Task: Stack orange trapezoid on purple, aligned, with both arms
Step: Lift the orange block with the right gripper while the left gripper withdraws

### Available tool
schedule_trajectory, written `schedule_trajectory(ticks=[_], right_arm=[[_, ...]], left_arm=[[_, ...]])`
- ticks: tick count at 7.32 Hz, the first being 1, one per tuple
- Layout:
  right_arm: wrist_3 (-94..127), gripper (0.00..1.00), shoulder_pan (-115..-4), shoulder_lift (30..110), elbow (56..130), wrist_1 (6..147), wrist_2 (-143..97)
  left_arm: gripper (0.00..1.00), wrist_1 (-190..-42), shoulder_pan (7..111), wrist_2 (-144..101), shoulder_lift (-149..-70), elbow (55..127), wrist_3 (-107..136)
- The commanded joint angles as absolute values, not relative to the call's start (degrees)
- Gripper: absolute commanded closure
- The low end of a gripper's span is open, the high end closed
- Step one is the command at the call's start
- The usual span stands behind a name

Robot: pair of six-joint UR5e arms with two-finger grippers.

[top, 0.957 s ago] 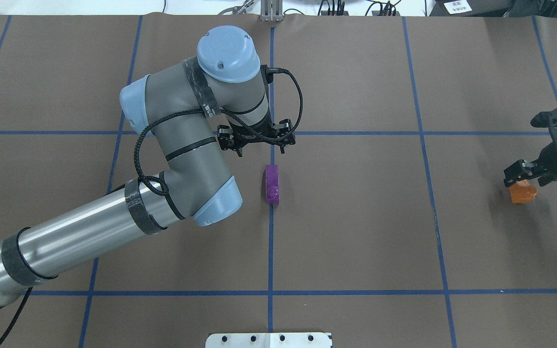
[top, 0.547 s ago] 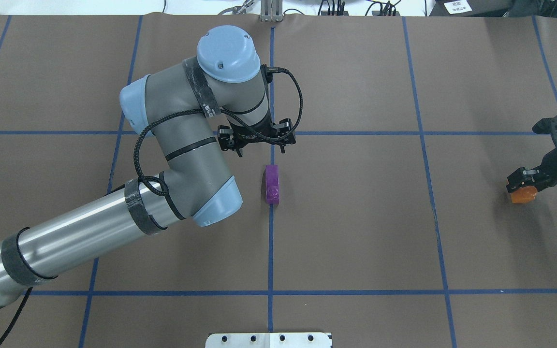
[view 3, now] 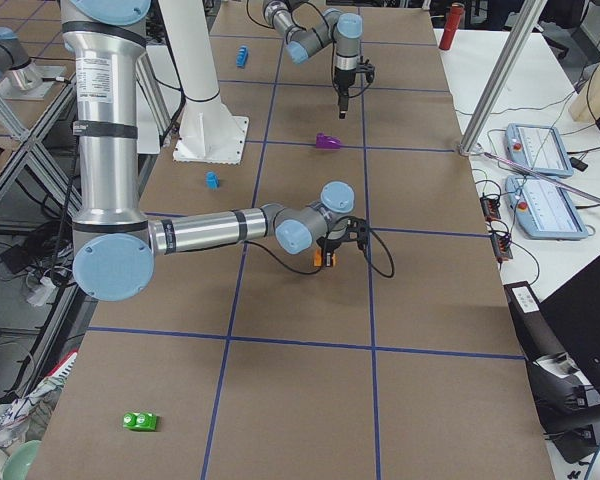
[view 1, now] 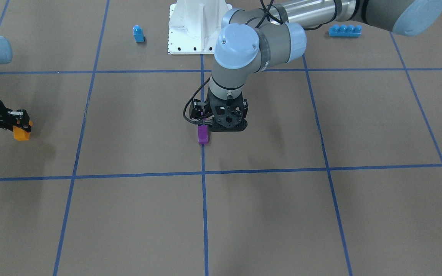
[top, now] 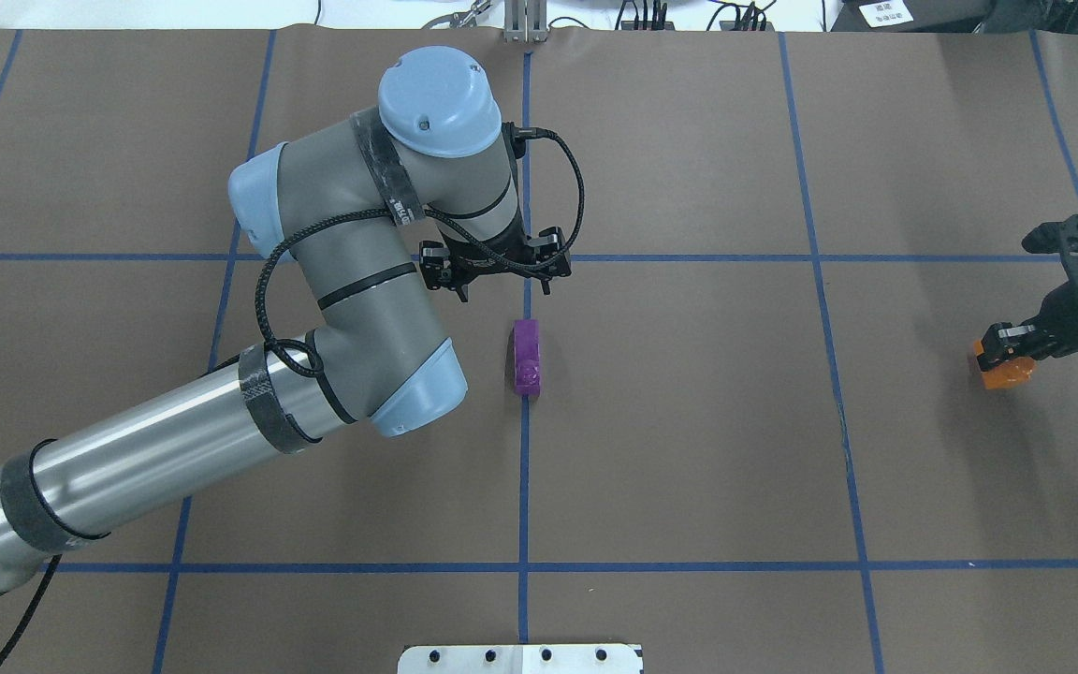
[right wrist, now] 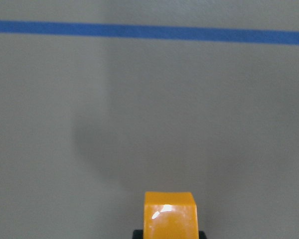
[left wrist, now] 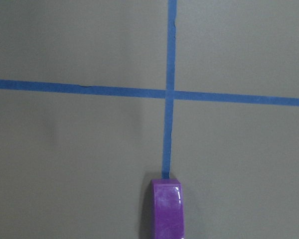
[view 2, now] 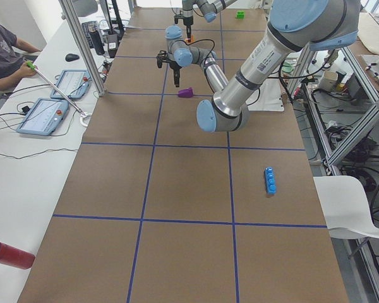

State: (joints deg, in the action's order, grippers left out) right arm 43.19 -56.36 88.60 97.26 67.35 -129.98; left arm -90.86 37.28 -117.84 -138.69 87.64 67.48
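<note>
The purple block (top: pixel 527 356) lies flat on the centre tape line, and also shows in the front view (view 1: pixel 203 135) and the left wrist view (left wrist: pixel 167 209). My left gripper (top: pixel 502 292) hangs just beyond its far end, above the tape crossing. It looks open and holds nothing. The orange trapezoid (top: pixel 1002 373) sits far to the right, at or just above the table. My right gripper (top: pixel 1004 348) is shut on it from above. The right wrist view shows the orange block (right wrist: pixel 169 214) with a black fingertip (right wrist: pixel 137 234) at each side.
A small blue one-stud block (view 1: pixel 138 33) and a long blue brick (view 1: pixel 344 30) lie near the white base mount (view 1: pixel 198 27). A green brick (view 3: pixel 140 421) lies near the table's right end. An operator sits past the far edge.
My right gripper came down over the orange block and closed on it, and now covers most of it from above. The left arm barely shifted. The purple block stayed put.
</note>
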Motion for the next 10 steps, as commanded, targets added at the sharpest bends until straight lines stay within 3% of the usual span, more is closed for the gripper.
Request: schedule_trajectory(ticks=[1, 4, 6, 10], right_arm=[[57.1, 1.0, -49.2, 77.2, 99.2, 71.4, -127.7], [64.5, 1.0, -37.0, 54.6, 97.7, 90.3, -120.4], [68.3, 1.0, -33.2, 46.2, 91.4, 90.6, -118.7], [68.3, 1.0, -30.7, 44.4, 89.0, 90.4, -115.8]], left_arm=[[0.0, -90.8, 39.1, -118.2, -128.1, 97.2, 59.9], [0.0, -91.0, 43.6, -118.5, -115.8, 103.4, 48.0], [0.0, -91.3, 46.9, -119.9, -111.8, 103.5, 43.0], [0.0, -91.4, 47.4, -119.9, -110.5, 103.5, 41.7]])
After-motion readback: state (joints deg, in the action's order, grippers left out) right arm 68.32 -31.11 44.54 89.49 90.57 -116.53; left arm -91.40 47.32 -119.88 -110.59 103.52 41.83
